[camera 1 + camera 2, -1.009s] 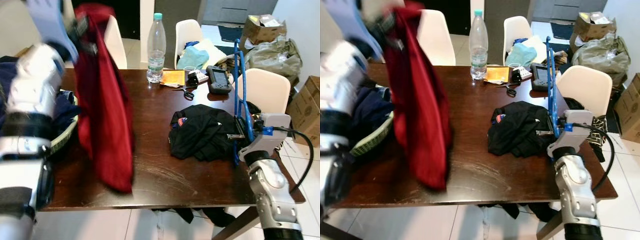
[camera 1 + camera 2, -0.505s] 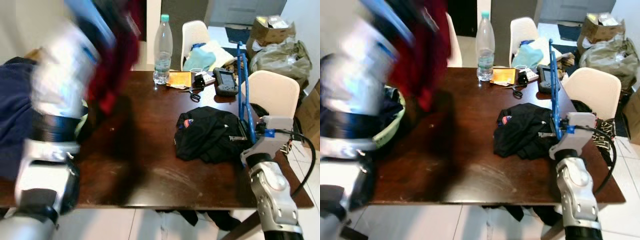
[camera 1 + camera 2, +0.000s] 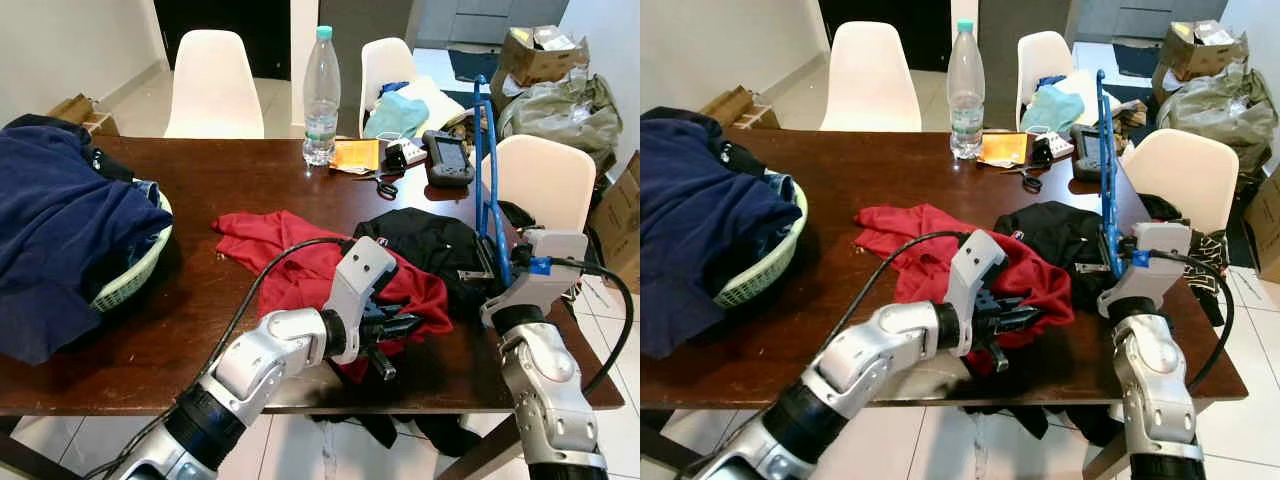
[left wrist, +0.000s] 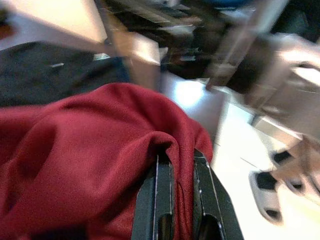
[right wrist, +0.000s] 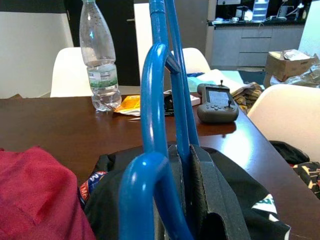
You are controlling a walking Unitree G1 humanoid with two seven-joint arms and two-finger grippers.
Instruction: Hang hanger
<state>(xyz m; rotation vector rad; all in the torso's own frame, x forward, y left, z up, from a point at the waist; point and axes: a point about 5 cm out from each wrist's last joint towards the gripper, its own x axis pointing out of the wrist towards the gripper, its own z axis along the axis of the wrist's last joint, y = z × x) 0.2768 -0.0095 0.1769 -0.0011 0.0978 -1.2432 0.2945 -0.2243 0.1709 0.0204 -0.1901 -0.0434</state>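
A blue hanger (image 3: 483,170) stands upright at the table's right edge, with my right gripper (image 5: 184,150) shut on its lower part. A red garment (image 3: 300,260) lies crumpled on the dark wooden table (image 3: 250,180), partly over a black garment (image 3: 425,240). My left gripper (image 4: 180,157) is low over the table's near edge, shut on a fold of the red garment at its near right corner. The hanger's hook end reaches up past the white chair (image 3: 540,180).
A green basket (image 3: 130,280) heaped with dark blue clothes (image 3: 60,230) sits at the table's left. A water bottle (image 3: 318,95), scissors (image 3: 383,186), a handheld device (image 3: 447,158) and papers lie at the far side. White chairs ring the table; boxes and bags stand at right.
My left arm has swung down from high at the left. The red garment that hung in the air now lies on the table. The right gripper has stayed put with the hanger.
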